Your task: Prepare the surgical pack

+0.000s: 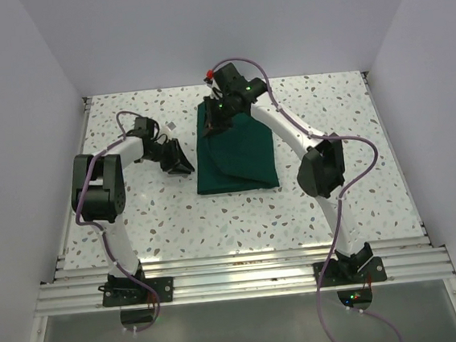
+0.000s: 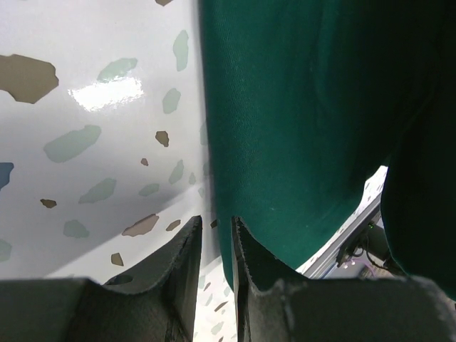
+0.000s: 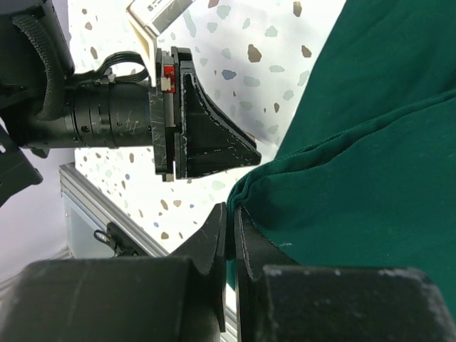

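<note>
The surgical pack (image 1: 236, 158) is a dark green cloth drape folded into a rectangular bundle in the middle of the speckled table. My right gripper (image 1: 217, 123) is at its far left corner. In the right wrist view the right gripper (image 3: 230, 214) is shut on a folded edge of the drape (image 3: 370, 178), with cloth pinched between the fingers. My left gripper (image 1: 183, 163) lies low on the table just left of the drape. In the left wrist view the left gripper (image 2: 217, 224) has its jaws a narrow gap apart and empty, with the drape's edge (image 2: 299, 107) just ahead.
White walls close the table on the left, back and right. An aluminium rail (image 1: 238, 279) runs along the near edge, carrying both arm bases. The left gripper's body (image 3: 214, 142) sits close beside my right gripper. A purple cable (image 1: 356, 155) loops by the right arm.
</note>
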You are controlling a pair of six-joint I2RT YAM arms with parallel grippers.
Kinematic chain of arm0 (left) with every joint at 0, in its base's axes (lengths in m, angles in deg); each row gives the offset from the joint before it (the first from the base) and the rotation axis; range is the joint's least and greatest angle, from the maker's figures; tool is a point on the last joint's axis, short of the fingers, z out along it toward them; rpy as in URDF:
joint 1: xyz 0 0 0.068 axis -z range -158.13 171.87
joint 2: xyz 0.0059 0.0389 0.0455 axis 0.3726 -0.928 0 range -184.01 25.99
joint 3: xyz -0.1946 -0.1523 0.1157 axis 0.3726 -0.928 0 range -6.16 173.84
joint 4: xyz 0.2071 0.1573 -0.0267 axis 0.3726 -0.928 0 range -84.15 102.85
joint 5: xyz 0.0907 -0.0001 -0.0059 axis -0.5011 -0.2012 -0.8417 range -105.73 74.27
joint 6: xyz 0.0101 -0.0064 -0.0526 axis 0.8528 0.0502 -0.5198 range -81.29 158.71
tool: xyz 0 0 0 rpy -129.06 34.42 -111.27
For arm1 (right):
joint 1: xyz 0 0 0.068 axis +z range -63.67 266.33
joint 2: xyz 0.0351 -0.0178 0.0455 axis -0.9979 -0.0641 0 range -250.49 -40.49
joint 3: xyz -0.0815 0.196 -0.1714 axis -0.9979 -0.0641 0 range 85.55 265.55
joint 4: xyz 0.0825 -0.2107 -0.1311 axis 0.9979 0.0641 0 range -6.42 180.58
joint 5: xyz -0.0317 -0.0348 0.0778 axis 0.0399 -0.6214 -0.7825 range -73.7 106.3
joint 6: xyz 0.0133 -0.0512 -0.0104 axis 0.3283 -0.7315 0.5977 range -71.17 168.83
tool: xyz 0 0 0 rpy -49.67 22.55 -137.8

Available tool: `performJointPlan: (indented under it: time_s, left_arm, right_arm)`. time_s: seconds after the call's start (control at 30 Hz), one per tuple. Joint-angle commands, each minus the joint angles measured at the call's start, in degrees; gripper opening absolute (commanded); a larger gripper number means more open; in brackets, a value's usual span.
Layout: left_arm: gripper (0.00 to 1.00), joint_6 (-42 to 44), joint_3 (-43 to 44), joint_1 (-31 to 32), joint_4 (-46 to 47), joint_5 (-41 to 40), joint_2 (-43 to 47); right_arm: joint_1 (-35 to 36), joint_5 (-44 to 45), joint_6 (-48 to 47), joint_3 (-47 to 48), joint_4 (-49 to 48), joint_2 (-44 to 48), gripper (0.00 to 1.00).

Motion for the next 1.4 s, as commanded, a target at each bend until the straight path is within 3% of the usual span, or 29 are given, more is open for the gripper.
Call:
performJointPlan:
  time_s: [0.0, 0.3, 0.83, 1.0, 1.13, 1.23, 1.37]
  left_arm:
    - [0.26, -0.4, 0.1, 0.2, 1.8, 1.0, -0.4]
    - [0.27, 0.1, 0.4, -0.3, -0.3, -4.3, 2.2]
    - [0.29, 1.6, 3.0, -4.9, -3.9, -6.1, 3.7]
    - [0.30, 2.2, 5.1, -5.6, -5.4, -6.4, 4.0]
    - [0.33, 2.0, 6.6, -5.8, -5.8, -4.9, 5.5]
    - [0.33, 0.6, 6.7, -5.8, -3.7, -1.2, 6.9]
    - [0.30, -3.6, 5.8, -5.2, 2.4, 6.0, 8.3]
  right_arm:
    - [0.4, -2.0, 0.5, 0.7, -2.9, 1.2, 0.00]
    - [0.5, -1.7, 0.4, -0.9, -6.4, -3.0, 0.00]
    - [2.9, -4.4, 0.8, 1.3, -5.9, -10.2, 0.03]
    - [3.0, -5.9, 1.2, 5.4, -3.7, -13.2, 0.26]
    - [1.7, -3.7, -1.3, 7.5, -1.4, -10.9, 0.56]
    - [-1.8, -4.3, -2.0, 1.5, -2.6, -5.2, 0.60]
    - [-6.8, -10.1, -4.5, -9.2, -3.4, 1.6, 0.58]
